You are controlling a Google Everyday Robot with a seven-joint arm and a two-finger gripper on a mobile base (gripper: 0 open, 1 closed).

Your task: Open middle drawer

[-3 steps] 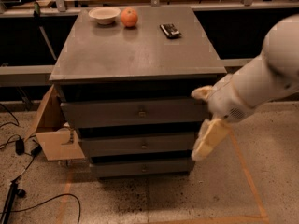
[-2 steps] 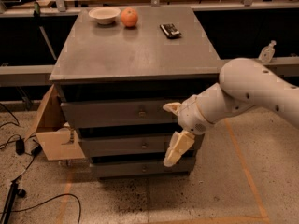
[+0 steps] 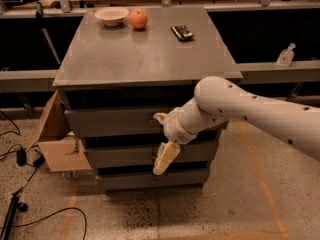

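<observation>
The grey metal cabinet [image 3: 145,59] stands in the middle of the camera view with three drawers, all shut. The middle drawer [image 3: 115,156] is the second flat grey front; its central knob shows just left of my gripper's lower finger. My gripper [image 3: 159,140] reaches in from the right on a white arm and sits right in front of the drawer fronts at their centre. It is open. The upper finger [image 3: 160,117] is level with the top drawer [image 3: 110,121]. The lower finger [image 3: 165,159] lies over the middle drawer's front.
On the cabinet top are a white bowl [image 3: 112,15], an orange fruit [image 3: 138,19] and a small black object [image 3: 182,32]. An open cardboard box [image 3: 55,139] leans at the cabinet's left. Cables [image 3: 20,156] lie on the floor at the left. A clear bottle [image 3: 286,55] stands on the right ledge.
My arm has swung left across the cabinet front. The gripper has gone from the right edge of the drawers to their centre, still open.
</observation>
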